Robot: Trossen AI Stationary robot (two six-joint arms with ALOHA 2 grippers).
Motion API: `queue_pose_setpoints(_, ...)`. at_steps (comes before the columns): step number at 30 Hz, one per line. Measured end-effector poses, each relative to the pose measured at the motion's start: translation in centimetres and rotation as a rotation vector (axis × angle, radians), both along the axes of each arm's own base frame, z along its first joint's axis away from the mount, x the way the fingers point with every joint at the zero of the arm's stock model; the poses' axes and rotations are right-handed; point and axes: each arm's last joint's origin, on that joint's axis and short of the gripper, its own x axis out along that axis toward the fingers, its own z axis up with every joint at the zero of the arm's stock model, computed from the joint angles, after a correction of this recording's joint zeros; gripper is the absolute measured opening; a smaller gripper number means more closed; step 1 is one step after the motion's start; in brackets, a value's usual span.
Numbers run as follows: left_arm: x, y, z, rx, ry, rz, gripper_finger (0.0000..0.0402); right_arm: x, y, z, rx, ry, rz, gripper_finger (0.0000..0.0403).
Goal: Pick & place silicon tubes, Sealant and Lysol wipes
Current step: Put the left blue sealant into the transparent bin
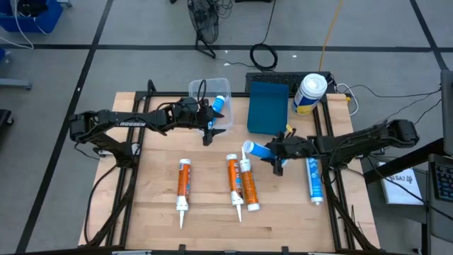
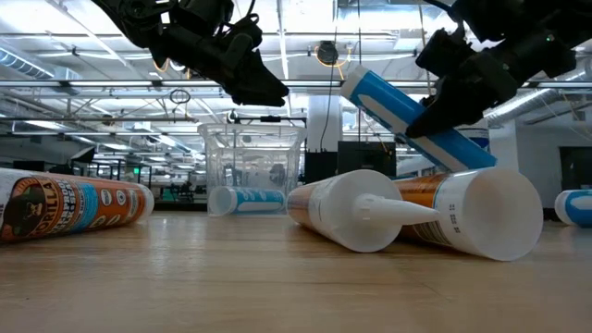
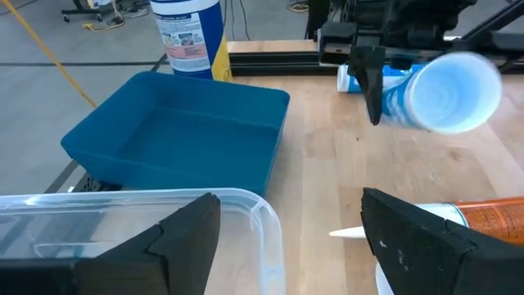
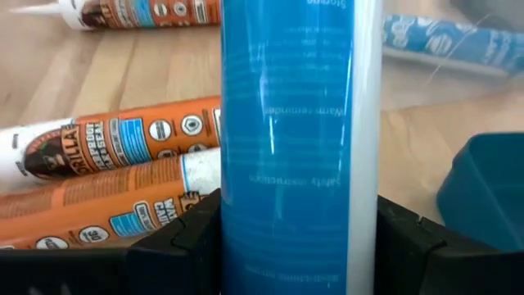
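My right gripper [image 1: 278,154] is shut on a blue-and-white tube [image 1: 256,149] above the middle of the table. Near the front, three orange tubes [image 1: 184,184] [image 1: 233,178] [image 1: 248,188] lie on their sides on the wood. Another blue-and-white tube [image 1: 313,181] lies at the right. A third one [image 1: 219,105] lies inside a clear bin [image 1: 210,88]. My left gripper [image 1: 209,129] stands open just over that bin's near edge, with nothing between its fingers. The Lysol wipes [image 1: 310,93] stand upright at the back right. My right gripper pinches the round body of the blue-and-white tube [image 4: 246,221] between its two fingers [image 4: 184,242]. It comes from the table's right, slanting slightly down. The tube sticks out ahead of the fingers toward the left. It is tilted, its round end [image 2: 353,80] higher, and clear of the table.
A blue bin [image 1: 269,106] stands at the back between the clear bin and the wipes. A black frame [image 1: 333,127] runs along the table's sides. Cables lie on the floor behind. Bare wood shows at the front left.
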Motion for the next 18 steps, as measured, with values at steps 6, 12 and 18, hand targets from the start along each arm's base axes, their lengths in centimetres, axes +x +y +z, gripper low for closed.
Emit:
queue_pose_setpoints(6, 0.0, 0.0, 0.0, 0.0, 0.0, 0.002, 0.0294, -0.2, -0.5, 0.7, -0.037, -0.037, 0.005, 0.0205)
queue_pose_setpoints(12, 0.0, 0.0, 0.0, 0.0, 0.001, 0.002, 0.0294, -0.4, -1.0, 1.5, -0.077, -0.082, 0.017, 0.0205)
queue_pose_setpoints(18, 0.0, 0.0, 0.0, -0.003, 0.001, 0.003, 0.0294, -0.9, -1.6, 2.3, -0.089, -0.124, 0.041, 0.0205)
